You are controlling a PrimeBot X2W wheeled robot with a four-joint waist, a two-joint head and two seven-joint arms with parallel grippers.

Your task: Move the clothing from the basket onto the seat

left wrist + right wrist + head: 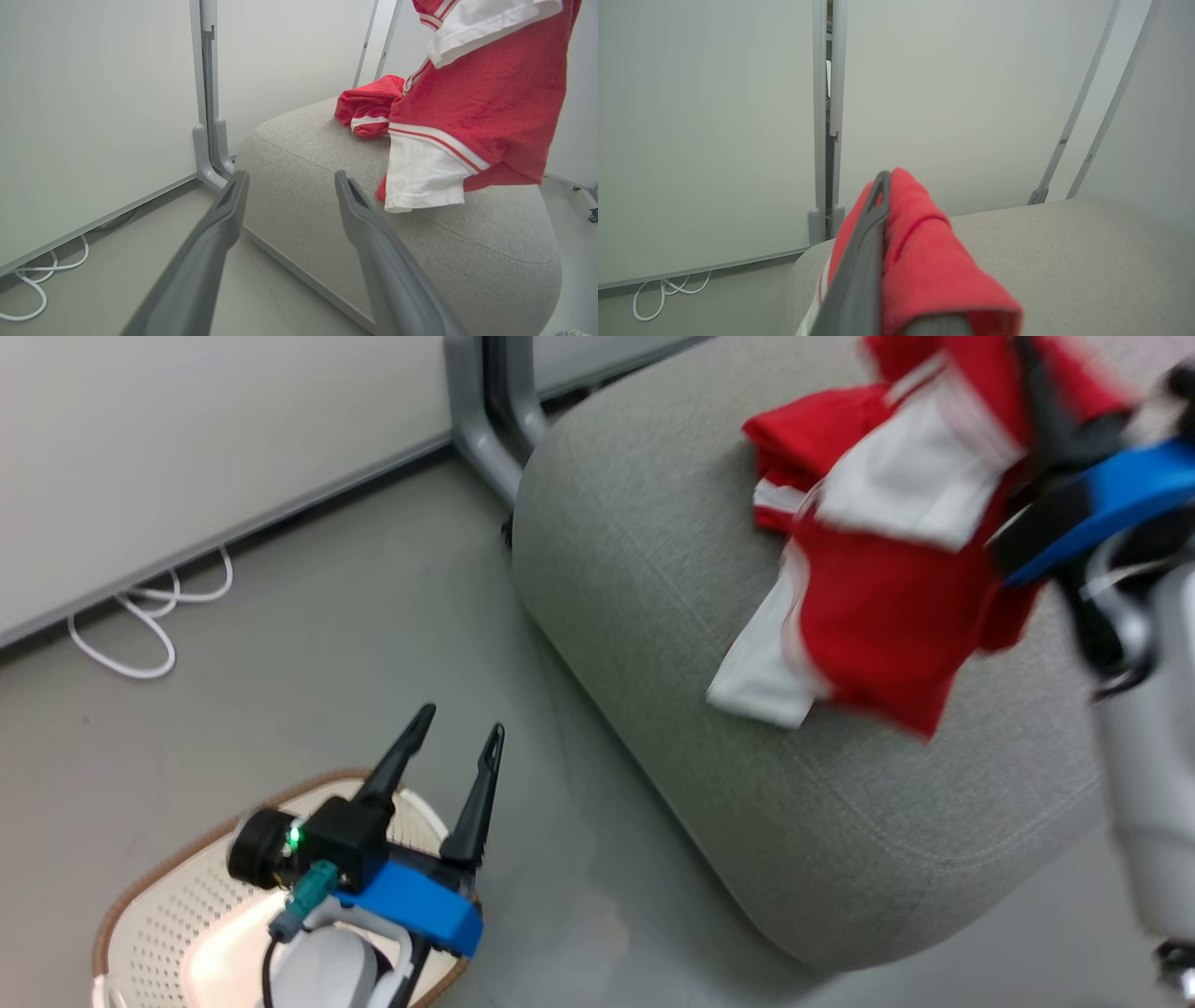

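My right gripper [1038, 401] is shut on a red garment with large white panels [887, 588], which hangs from it over the grey seat [653, 616], its lower edge at the cushion. In the right wrist view red fabric [924, 266] wraps over one finger [871, 233]. Beside it a second red garment [803, 434] lies bunched on the seat. My left gripper [460, 723] is open and holds nothing, above the cream basket [159, 877] at the lower left. In the left wrist view its fingers [219, 224] point at the seat [303, 186] and the hanging garment [481, 102].
The basket stands on grey floor left of the seat; its visible inside is bare, partly covered by my left arm. A grey partition post foot [485, 429] stands behind the seat corner. A white cable [140, 616] loops along the wall panel's base.
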